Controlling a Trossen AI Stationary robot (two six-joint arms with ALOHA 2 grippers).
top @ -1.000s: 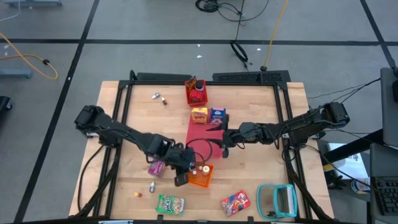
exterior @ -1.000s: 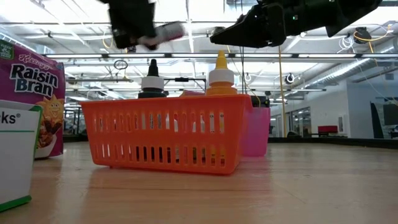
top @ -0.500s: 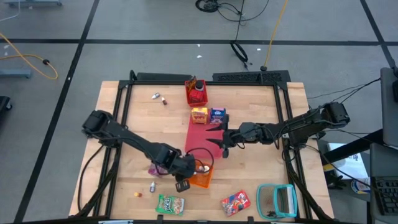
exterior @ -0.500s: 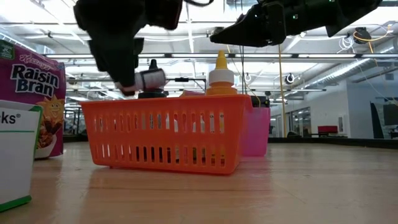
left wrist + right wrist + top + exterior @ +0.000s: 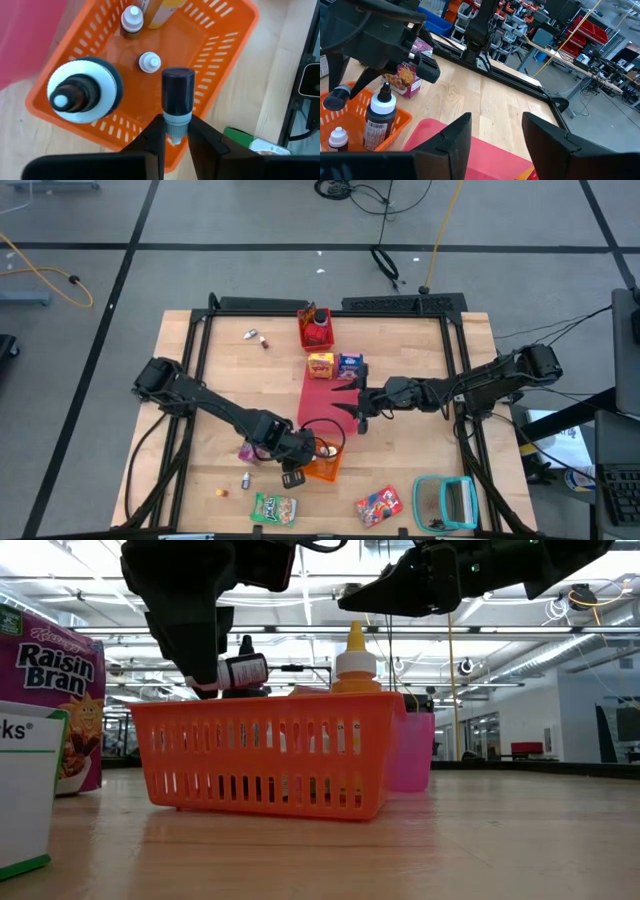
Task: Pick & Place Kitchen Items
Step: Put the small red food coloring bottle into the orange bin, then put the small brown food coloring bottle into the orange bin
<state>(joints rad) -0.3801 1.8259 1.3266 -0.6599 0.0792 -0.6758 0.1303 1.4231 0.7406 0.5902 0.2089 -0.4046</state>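
My left gripper (image 5: pixel 176 137) hangs over the orange basket (image 5: pixel 322 465) and is shut on a small bottle (image 5: pixel 177 100) with a dark end and a pale grey end. In the low view the bottle (image 5: pixel 240 672) lies level just above the basket's rim (image 5: pixel 260 700). In the basket stand a dark bottle with a white collar (image 5: pixel 80 95), a yellow squeeze bottle (image 5: pixel 353 665) and two tiny white-capped bottles (image 5: pixel 149 61). My right gripper (image 5: pixel 352 402) hovers open over the pink-red bin (image 5: pixel 320 395), touching nothing. My left gripper pinches the small bottle between its two fingers (image 5: pixel 155 142) at its pale grey end (image 5: pixel 177 125). The dark end (image 5: pixel 178 87) sticks out beyond the fingertips. The fingers come from above, slanting down. The bottle is lifted clear, lying about level over the basket's inside.
A pink-purple carton (image 5: pixel 250 450) lies beside the basket, and a tiny bottle (image 5: pixel 245 480) near it. A green packet (image 5: pixel 273 507), a red packet (image 5: pixel 379 504) and a teal-framed object (image 5: pixel 446 502) sit at the near edge. Yellow (image 5: pixel 321 365) and blue (image 5: pixel 350 365) cartons and a red bin (image 5: pixel 316 330) lie farther off.
My left gripper has come down toward the orange basket and a little toward the table's near edge, carrying the small bottle from well above the basket to just over its rim. It has stayed shut on the bottle.
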